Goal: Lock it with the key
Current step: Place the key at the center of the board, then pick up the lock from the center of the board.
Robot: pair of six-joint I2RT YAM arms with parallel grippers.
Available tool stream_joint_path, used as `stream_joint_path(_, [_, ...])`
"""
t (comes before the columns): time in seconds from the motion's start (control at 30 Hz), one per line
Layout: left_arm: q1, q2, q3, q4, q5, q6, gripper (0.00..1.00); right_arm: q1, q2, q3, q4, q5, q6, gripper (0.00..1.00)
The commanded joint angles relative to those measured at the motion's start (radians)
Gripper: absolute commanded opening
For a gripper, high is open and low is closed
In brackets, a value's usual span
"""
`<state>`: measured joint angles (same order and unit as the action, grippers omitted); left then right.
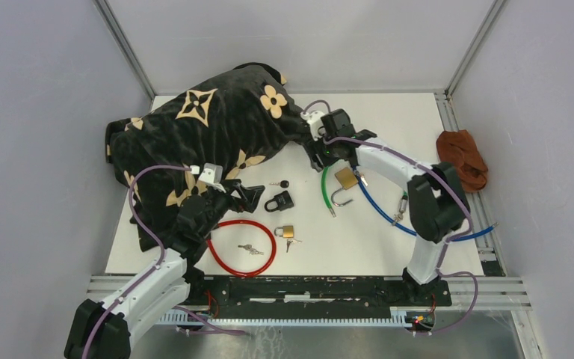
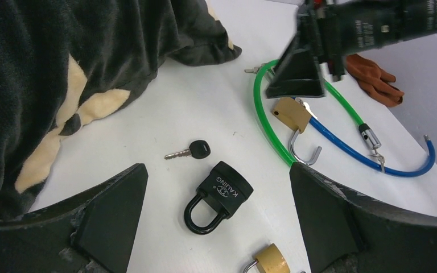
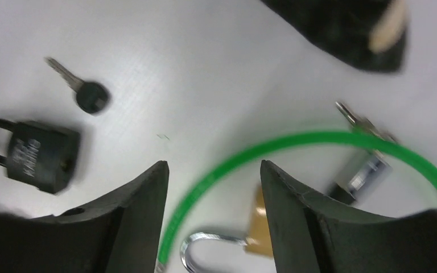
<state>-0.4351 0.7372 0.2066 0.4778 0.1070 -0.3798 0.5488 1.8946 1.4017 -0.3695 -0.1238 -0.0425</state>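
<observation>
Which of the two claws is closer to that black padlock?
Left. The left gripper is just beside the black padlock; the right gripper hovers farther back, over the green cable.

The right pincer (image 3: 213,170) is seen with jaws parted and nothing gripped, above the green cable (image 3: 296,139). A brass padlock (image 3: 259,227), shackle open, is noted within the cable's curve. A black padlock (image 3: 37,159) and a black-headed key (image 3: 88,94) are recorded left of the cable, lying apart on the tabletop (image 3: 205,68).
</observation>
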Motion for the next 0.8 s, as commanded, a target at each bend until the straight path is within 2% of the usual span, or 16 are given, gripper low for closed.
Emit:
stream_joint_path(0.0, [0.011, -0.018, -0.014, 0.051, 0.003, -0.071, 1.00, -0.083, -0.135, -0.138, -0.138, 0.207, -0.058, 0.68])
stream_joint_path(0.07, [0.011, -0.023, -0.020, 0.046, 0.007, -0.085, 1.00, -0.109, -0.144, -0.180, -0.134, 0.170, -0.051, 0.74])
stream_joint_path(0.2, [0.013, -0.034, -0.029, 0.045, 0.016, -0.090, 1.00, -0.114, -0.110, -0.171, -0.131, 0.176, -0.052, 0.76])
stream_joint_path(0.4, [0.022, -0.044, -0.030, 0.047, 0.017, -0.080, 1.00, -0.113, -0.034, -0.099, -0.144, 0.206, -0.103, 0.72])
stream_joint_path(0.5, [0.025, -0.042, -0.031, 0.050, 0.019, -0.080, 1.00, -0.110, -0.010, -0.077, -0.160, 0.162, -0.159, 0.64])
stream_joint_path(0.77, [0.032, -0.027, -0.033, 0.051, 0.029, -0.080, 0.99, -0.109, 0.047, -0.046, -0.180, 0.204, -0.201, 0.68])
